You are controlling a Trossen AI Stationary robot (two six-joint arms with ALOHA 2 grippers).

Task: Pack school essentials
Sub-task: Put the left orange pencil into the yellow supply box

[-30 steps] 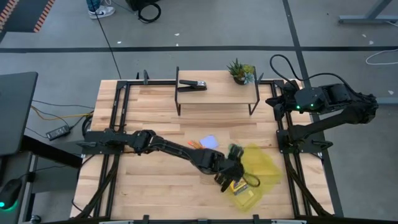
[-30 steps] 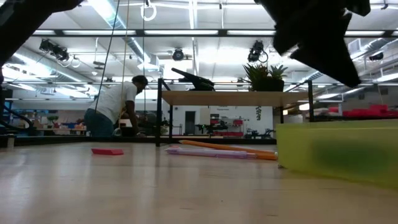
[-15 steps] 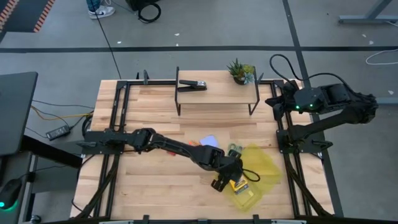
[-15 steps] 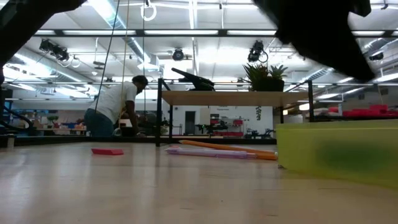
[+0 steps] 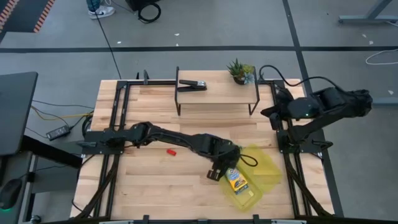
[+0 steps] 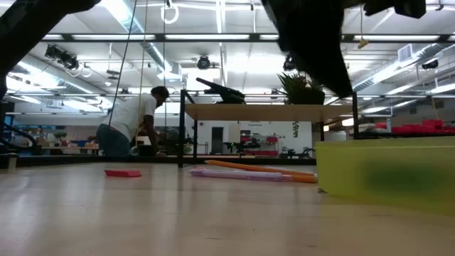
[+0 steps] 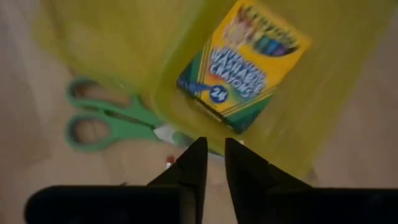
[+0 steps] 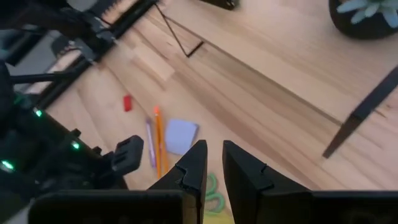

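Note:
The yellow-green crayon box [image 5: 237,181] [image 7: 245,56] lies flat inside a translucent yellow container [image 5: 261,165] [image 6: 384,174]. My left gripper [image 5: 217,172] [image 7: 211,158] hovers just outside the container's left rim, pointing down, shut and empty. Green-handled scissors [image 7: 102,118] [image 8: 212,186] lie on the table beside the container. The orange and pink pencils [image 8: 155,140] [image 6: 249,172], pale blue notepad [image 8: 180,135] and red piece [image 5: 171,150] [image 8: 127,102] lie on the table; in the high view my left arm covers the pencils and notepad. My right gripper [image 8: 211,165] is shut, raised at the table's right edge.
At the far edge, a low wooden shelf [image 5: 214,94] carries a black stapler [image 5: 193,85] and a small potted plant [image 5: 239,71]. Black rails [image 5: 115,124] run along the table's left and right sides. A person [image 6: 135,121] stands in the room beyond the table.
My left gripper has drawn back from over the container toward the table's left, and the crayon box now lies uncovered in it. The left arm has swung toward the far edge, covering notepad and pencils and uncovering the red piece. My right arm has swung slightly.

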